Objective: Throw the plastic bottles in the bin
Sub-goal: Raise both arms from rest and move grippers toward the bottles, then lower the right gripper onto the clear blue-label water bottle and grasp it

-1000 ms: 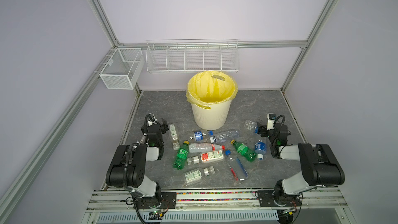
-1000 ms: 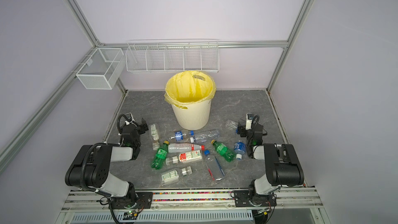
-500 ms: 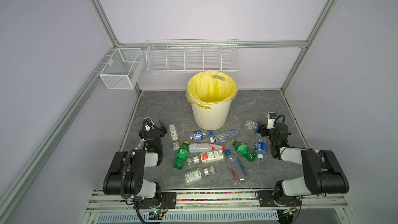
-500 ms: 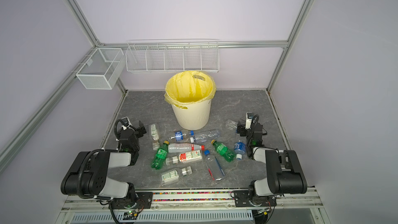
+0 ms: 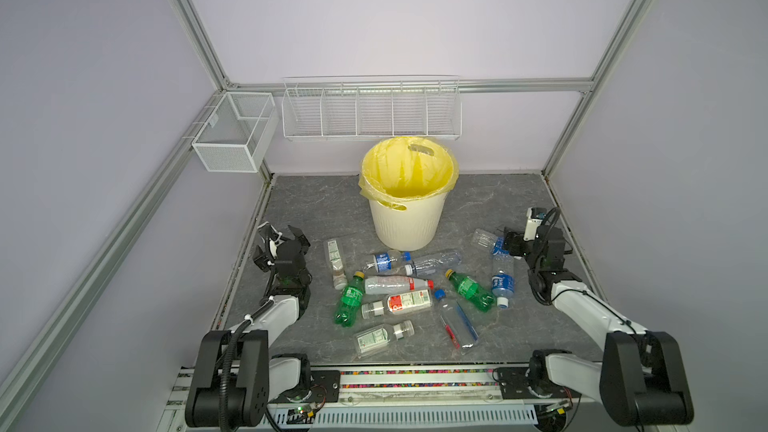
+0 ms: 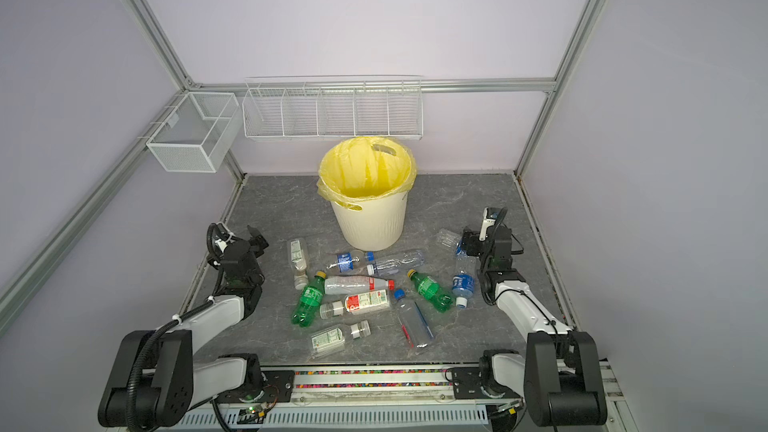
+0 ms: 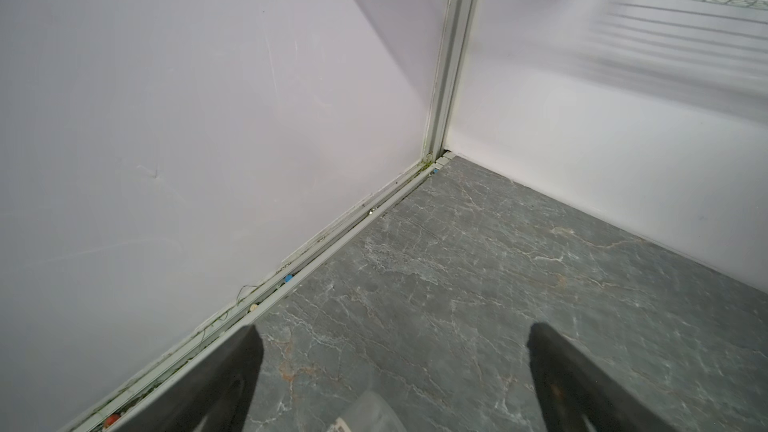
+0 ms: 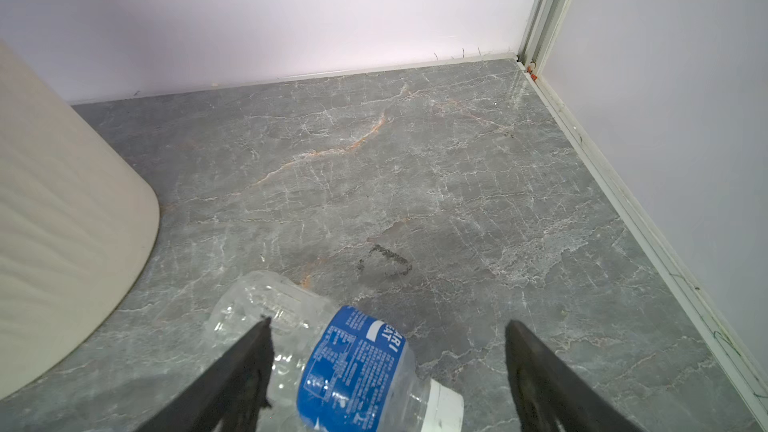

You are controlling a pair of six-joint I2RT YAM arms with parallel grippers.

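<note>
Lying near one bin [image 5: 405, 226], eleven plastic bottles [image 5: 397, 284], two green, nine clear; left gripper [image 7: 395, 328] and right gripper [image 8: 388, 322], two in all, both spread wide

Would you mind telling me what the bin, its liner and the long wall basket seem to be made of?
Bin: probably matte cream plastic, moulded ribs. Liner: thin yellow plastic film, crinkled over the rim. Basket: apparently white-coated metal wire, open grid.

Bin [image 5: 405, 222]: cream, ribbed, yellow-lined, upright, ahead of both jaw pairs. Plastic bottles [image 5: 397, 284] lie flat between them. One clear blue-labelled bottle [image 8: 349, 367] lies below the right gripper [image 8: 387, 321] spread jaws.
</note>
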